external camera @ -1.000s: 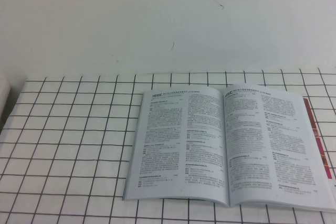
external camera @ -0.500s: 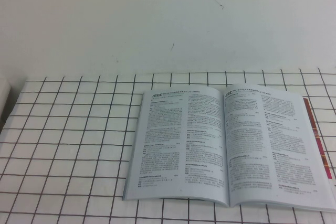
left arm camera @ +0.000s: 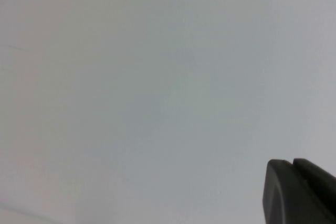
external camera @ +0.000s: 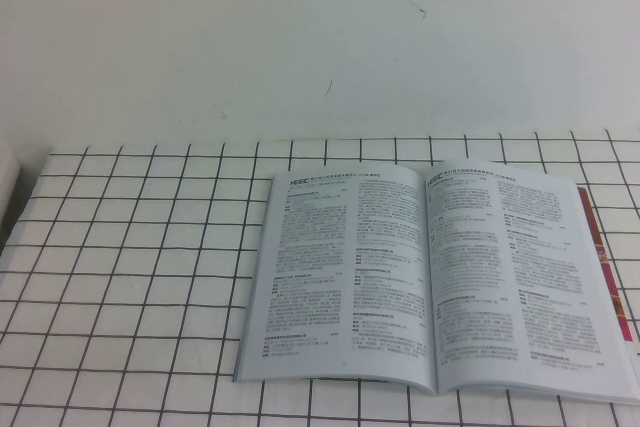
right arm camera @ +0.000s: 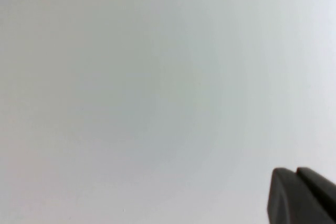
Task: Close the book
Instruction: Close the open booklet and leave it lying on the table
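High view: the book (external camera: 430, 282) lies open and flat on the right half of the checked cloth (external camera: 140, 277).
Its printed pages face up, and a red cover edge (external camera: 605, 257) shows past the right page, nearest the cloth's right border. The left gripper (left arm camera: 299, 192) and right gripper (right arm camera: 302, 195) appear only as dark corners in their wrist views, against a blank pale surface and not over the cloth. I cannot tell whether either is spread or pressed together.
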